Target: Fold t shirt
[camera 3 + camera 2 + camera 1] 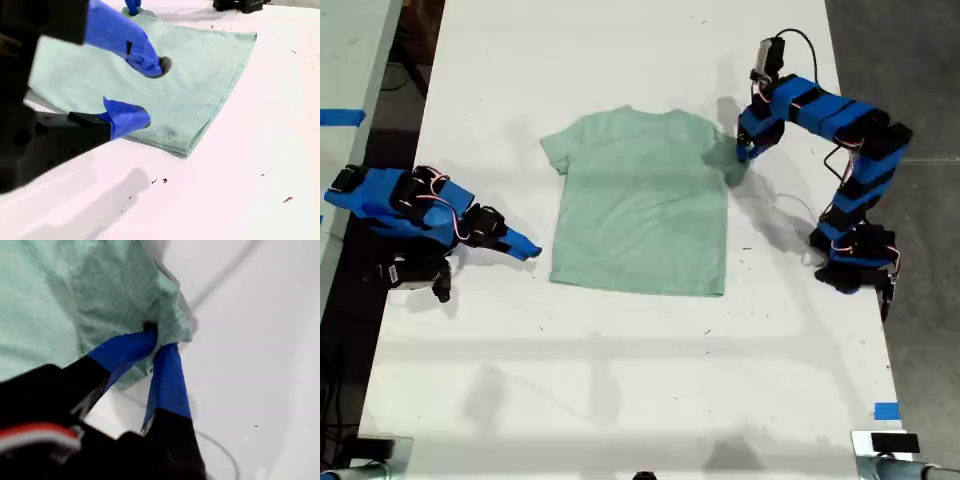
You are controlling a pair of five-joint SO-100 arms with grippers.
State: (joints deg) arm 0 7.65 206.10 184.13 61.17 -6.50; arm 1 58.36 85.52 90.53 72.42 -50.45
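The t shirt (642, 205) lay spread flat at the centre of the white bench (620, 380) in the exterior view, neck toward the top of the frame; my first claw (159, 340) had pinched shut on the sleeve edge at the exterior view's right, bunching the cloth there; my second claw (145, 92) stood with its jaws apart and nothing between them, near the shirt's lower corner at the exterior view's left, its arm lying low on the bench.
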